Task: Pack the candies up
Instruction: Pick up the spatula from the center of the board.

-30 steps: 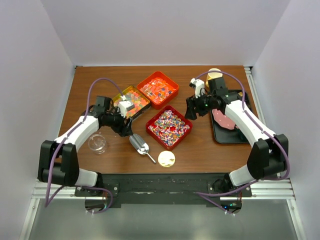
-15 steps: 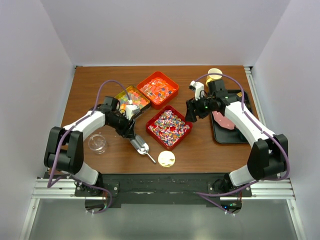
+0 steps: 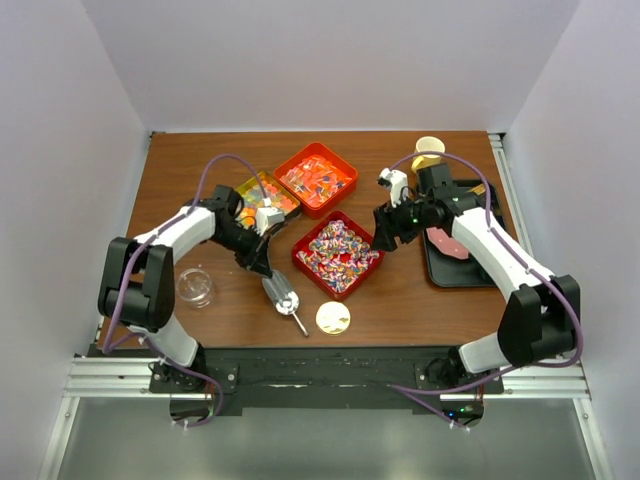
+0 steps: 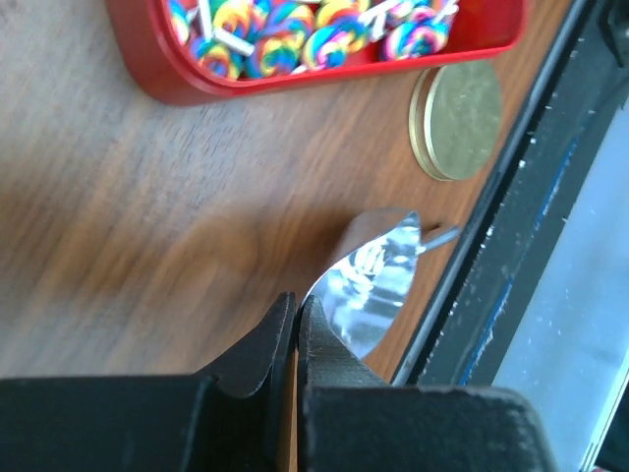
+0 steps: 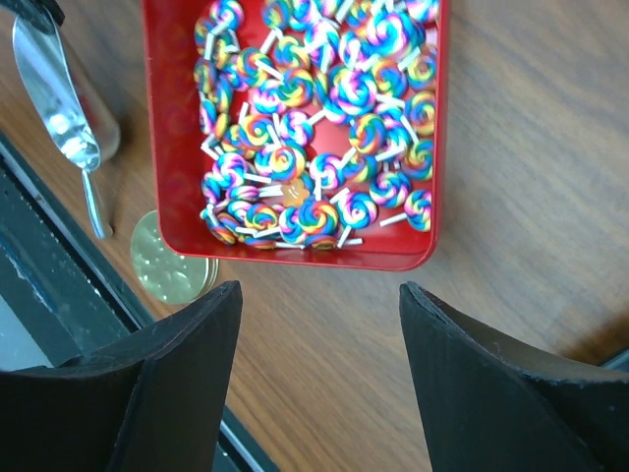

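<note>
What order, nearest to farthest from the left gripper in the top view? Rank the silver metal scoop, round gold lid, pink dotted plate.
1. Silver metal scoop: right at the left gripper.
2. Round gold lid: to the right, near the front edge.
3. Pink dotted plate: far right side.

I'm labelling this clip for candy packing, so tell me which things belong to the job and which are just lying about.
Job: swirl lollipops; wrapped candies; gummies; metal scoop; likely glass jar, gold lid.
Lying about: pink plate; black tray; pale cup.
</note>
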